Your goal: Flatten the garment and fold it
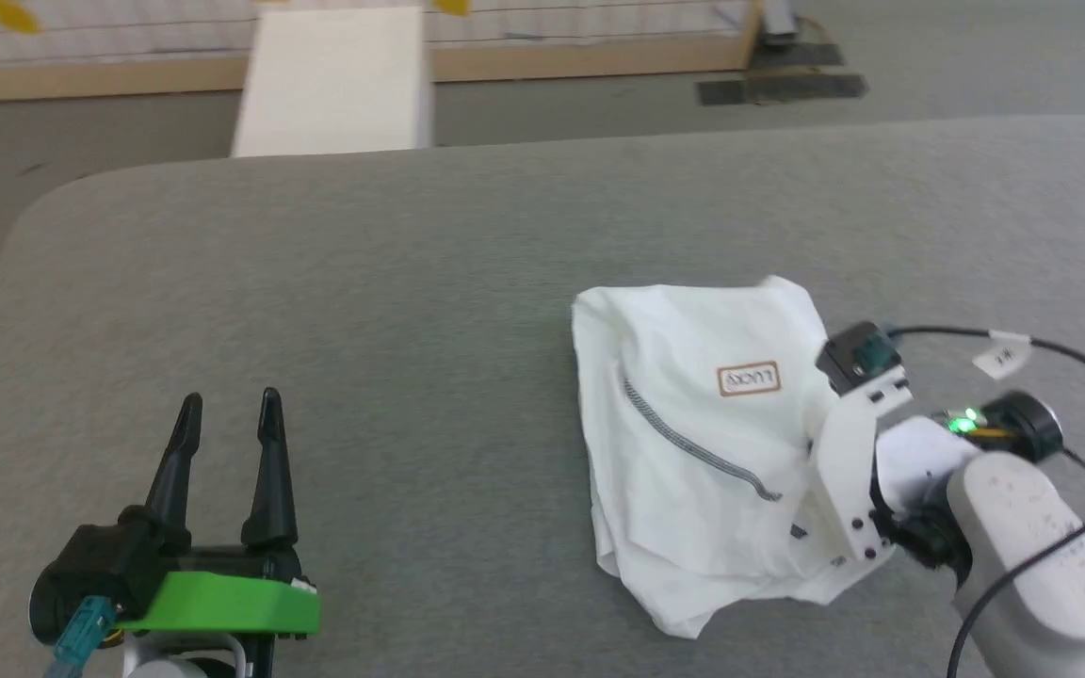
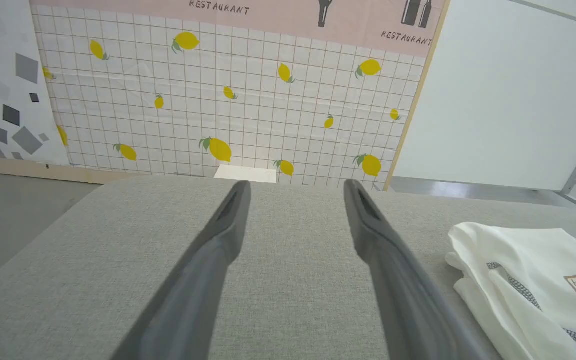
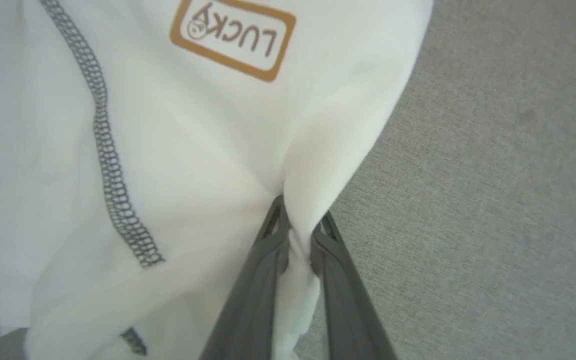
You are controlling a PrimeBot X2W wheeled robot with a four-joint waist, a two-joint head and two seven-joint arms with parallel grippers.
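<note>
Handling: shirt (image 1: 693,443) is looking light, thin and limp; likely sagging and slipping when lifted, not fragile.
Hold: hems or shoulder seams are probably serving best; a mid-panel pinch is only bunching cloth.
Right gripper (image 3: 298,220): jaws are clamping, almost shut, on a ridge of shirt edge.
Left gripper (image 1: 227,414): jaws are standing apart, holding nothing; shirt is lying well off to their right.
Look: white, lying crumpled on table (image 1: 316,282); zigzag seam (image 3: 108,165) and tan patch (image 3: 233,37) are showing beyond the right jaws' tips.
</note>
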